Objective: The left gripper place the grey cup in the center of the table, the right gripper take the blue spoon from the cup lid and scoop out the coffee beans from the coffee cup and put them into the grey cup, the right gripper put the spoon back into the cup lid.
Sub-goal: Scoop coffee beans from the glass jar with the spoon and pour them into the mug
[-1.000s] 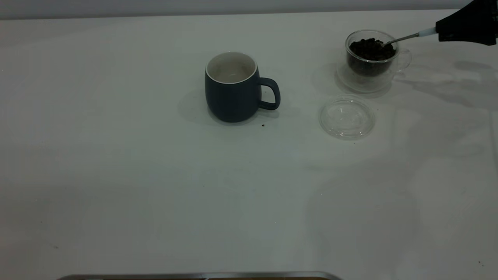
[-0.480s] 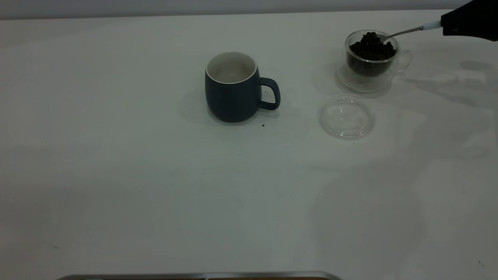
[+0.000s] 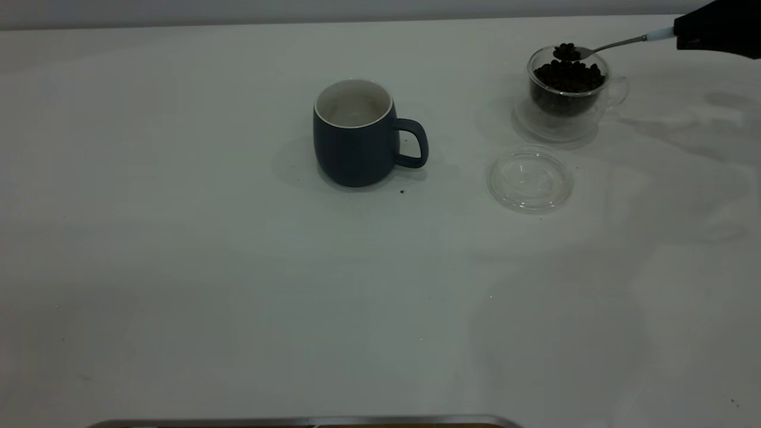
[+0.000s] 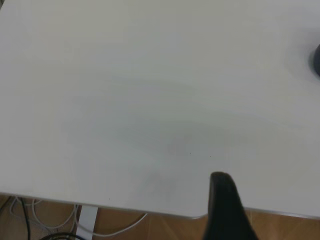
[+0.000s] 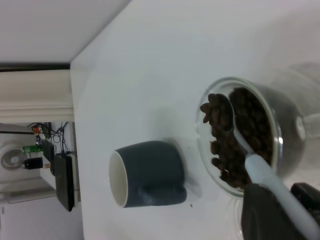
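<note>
Above coffee cup (image 3: 568, 89), right gripper (image 3: 684, 37) holds loaded spoon (image 3: 600, 47)

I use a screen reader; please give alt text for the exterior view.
At far right, the right gripper holds a spoon heaped with coffee beans just above a glass cup. A grey cup stands mid-table, and a clear lid lies before the glass cup.

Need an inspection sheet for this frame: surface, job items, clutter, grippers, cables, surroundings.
Surface: white table, a dark speck beside the grey cup's base.
Job's things: grey cup mid-table, upright; blue spoon heaped with beans above the coffee cup; cup lid flat, bare.
Clutter: nothing seen.
Grippers: right gripper grips the spoon handle; left gripper over the table edge.
Cables: white leads under the table edge.
Surroundings: wall, shelf with devices.
</note>
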{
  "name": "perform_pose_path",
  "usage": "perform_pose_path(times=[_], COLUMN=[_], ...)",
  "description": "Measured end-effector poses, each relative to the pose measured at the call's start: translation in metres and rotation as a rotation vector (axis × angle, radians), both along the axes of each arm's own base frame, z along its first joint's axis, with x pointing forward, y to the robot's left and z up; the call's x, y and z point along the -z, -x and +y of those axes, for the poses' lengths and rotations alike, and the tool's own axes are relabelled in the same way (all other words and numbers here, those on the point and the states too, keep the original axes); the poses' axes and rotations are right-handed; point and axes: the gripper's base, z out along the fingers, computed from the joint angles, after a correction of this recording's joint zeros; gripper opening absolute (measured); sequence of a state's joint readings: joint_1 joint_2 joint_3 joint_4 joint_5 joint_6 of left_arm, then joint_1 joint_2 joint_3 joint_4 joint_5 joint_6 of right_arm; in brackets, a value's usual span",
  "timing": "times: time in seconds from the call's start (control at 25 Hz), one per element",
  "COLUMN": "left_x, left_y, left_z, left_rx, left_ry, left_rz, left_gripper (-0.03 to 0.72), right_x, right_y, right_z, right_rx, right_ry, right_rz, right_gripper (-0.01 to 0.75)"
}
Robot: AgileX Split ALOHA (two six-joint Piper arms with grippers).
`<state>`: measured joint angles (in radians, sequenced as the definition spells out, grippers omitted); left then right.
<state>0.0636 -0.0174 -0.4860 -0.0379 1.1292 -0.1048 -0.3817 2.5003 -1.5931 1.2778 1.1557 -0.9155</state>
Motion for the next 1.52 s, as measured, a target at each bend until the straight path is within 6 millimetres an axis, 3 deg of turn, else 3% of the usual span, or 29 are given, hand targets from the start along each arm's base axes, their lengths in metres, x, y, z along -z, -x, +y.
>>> perform_pose_path(times=[0.36, 0.48, 0.72, 1.12, 1.32, 1.52], left_x=[0.0, 0.0, 0.0, 0.0, 0.0, 0.0], left_y=[0.0, 0.0, 0.0, 0.0, 0.0, 0.0], left_z=[0.0, 0.0, 0.0, 0.0, 0.0, 0.0], left_rx=[0.0, 0.0, 0.0, 0.0, 0.0, -0.001], left_ry=[0.0, 0.0, 0.0, 0.0, 0.0, 0.002], left_rz=[0.0, 0.0, 0.0, 0.0, 0.0, 0.0], left_gripper=[0.514, 0.514, 0.514, 0.514, 0.514, 0.514], right_x=[-0.041, -0.049, -0.054, -0.054, -0.053, -0.039], right_y=[-0.004, -0.006, -0.012, -0.012, -0.009, -0.006], right_z=[0.0, 0.009, 0.049, 0.134, 0.161, 0.187], right_rx=[-0.01, -0.032, -0.116, -0.3, -0.353, -0.374], right_ry=[0.03, 0.038, 0.033, 0.022, 0.013, -0.033], right_rz=[-0.074, -0.084, -0.087, -0.088, -0.085, -0.063], right_gripper=[0.106, 0.106, 0.106, 0.106, 0.106, 0.106])
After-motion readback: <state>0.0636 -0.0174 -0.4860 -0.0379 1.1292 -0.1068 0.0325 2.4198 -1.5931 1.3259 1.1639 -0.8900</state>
